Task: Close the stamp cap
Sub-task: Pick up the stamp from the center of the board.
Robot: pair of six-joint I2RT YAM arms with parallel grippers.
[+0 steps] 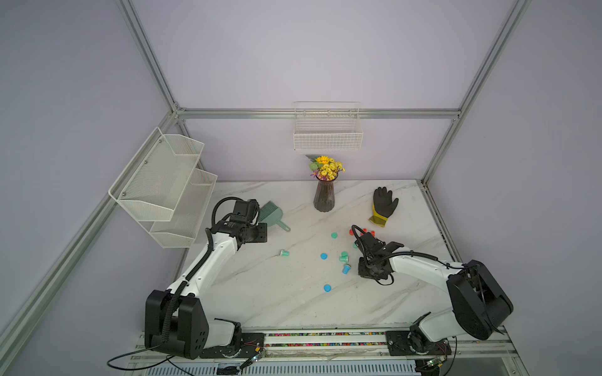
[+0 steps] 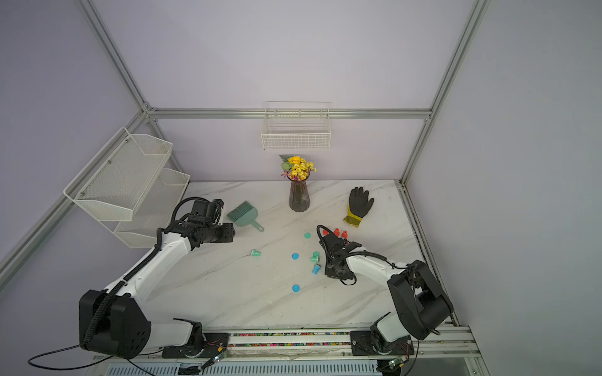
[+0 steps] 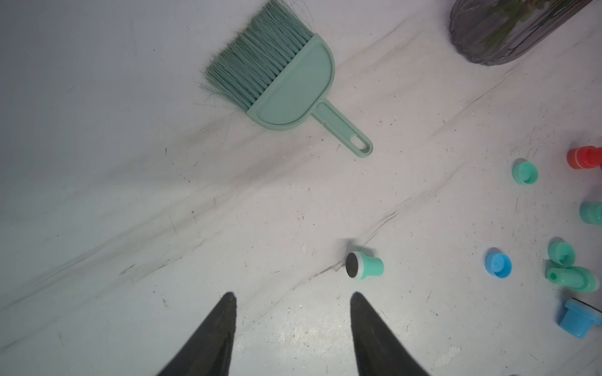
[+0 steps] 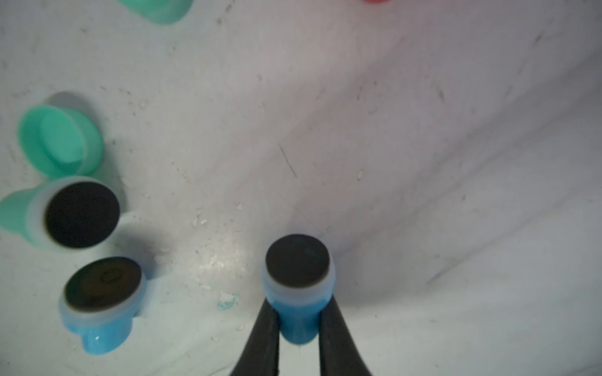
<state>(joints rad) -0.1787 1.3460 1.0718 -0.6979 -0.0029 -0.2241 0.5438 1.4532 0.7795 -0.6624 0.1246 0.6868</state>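
One blue stamp (image 4: 298, 293) is clamped by its stem between the fingers of the right end effector (image 4: 299, 307), which are drawn together on it. Its dark pad is bare and is seen past the fingertips. In both top views this stamp is hidden under the right arm, which is stationed in front of the vase (image 1: 324, 195) and to its right.

Two blue caps are found loose on the tabletop (image 1: 277, 299) in front of the vase: the closer blue cap (image 1: 323, 256) and the farther blue cap (image 1: 327, 287). A second blue stamp (image 4: 101, 299) and a green stamp (image 4: 65, 215) are laid on their sides in front of the vase, pads uncovered, and a green cap (image 4: 58, 140) is set just beside the green stamp.

The left end effector (image 3: 293, 298) is held above the tabletop to the left of the vase, with its fingers apart and nothing between them. A lone green stamp (image 3: 365, 265) is laid on its side in front of the vase and to its left. A brush (image 3: 286, 81) is placed left of the vase, and a glove (image 1: 384, 205) right of it.
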